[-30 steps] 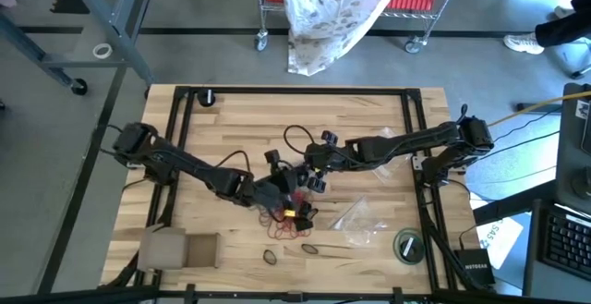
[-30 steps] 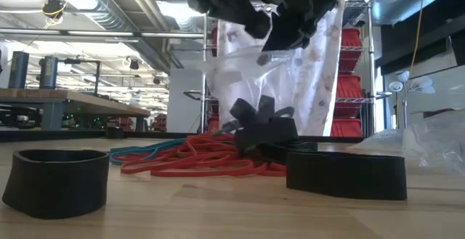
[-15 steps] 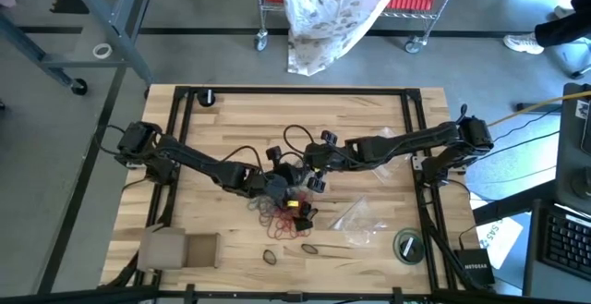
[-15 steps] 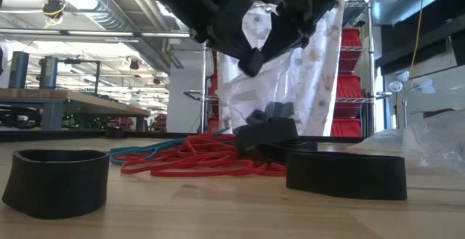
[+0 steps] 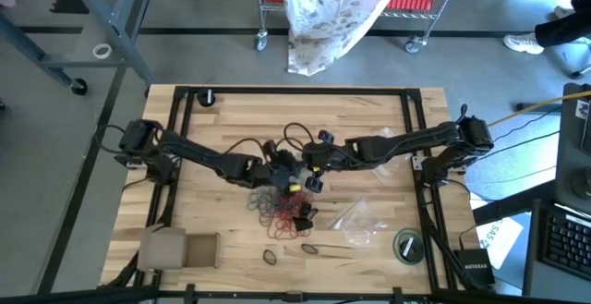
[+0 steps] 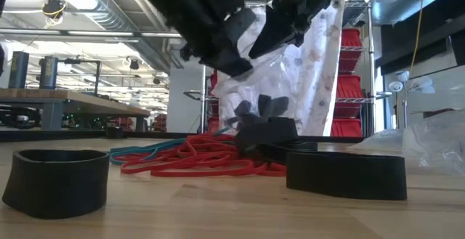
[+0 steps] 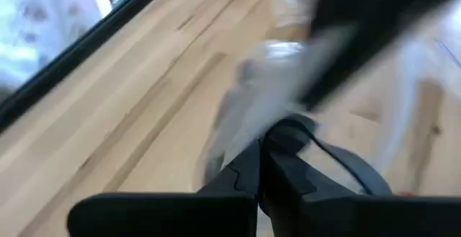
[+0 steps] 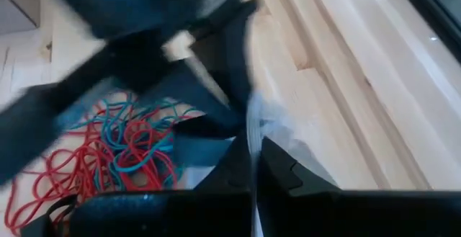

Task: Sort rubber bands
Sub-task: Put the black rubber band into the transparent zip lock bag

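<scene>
Your closed left gripper [image 5: 282,167] and closed right gripper [image 5: 309,170] meet mid-table above the red-and-teal elastic rubber bands [image 5: 282,212] (teal strands clearest from the right wrist).

Both arms are matt black, built of slim jointed segments with looping black cables, each ending in a left pincer [image 5: 284,169] and right pincer [image 5: 312,176] of two dark, blunt fingers.

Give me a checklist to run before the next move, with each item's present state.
1. Left gripper shut on a black rubber band: ok.
2. Right gripper shut on the clear bag: ok.
3. Bag lifted off the table: ok, it hangs above the pile in the low view.
4. Rubber bands heaped below the grippers: ok.
5. Bands sorted by colour: not ok, red and teal are tangled.
6. Bag mouth open: cannot tell.
</scene>
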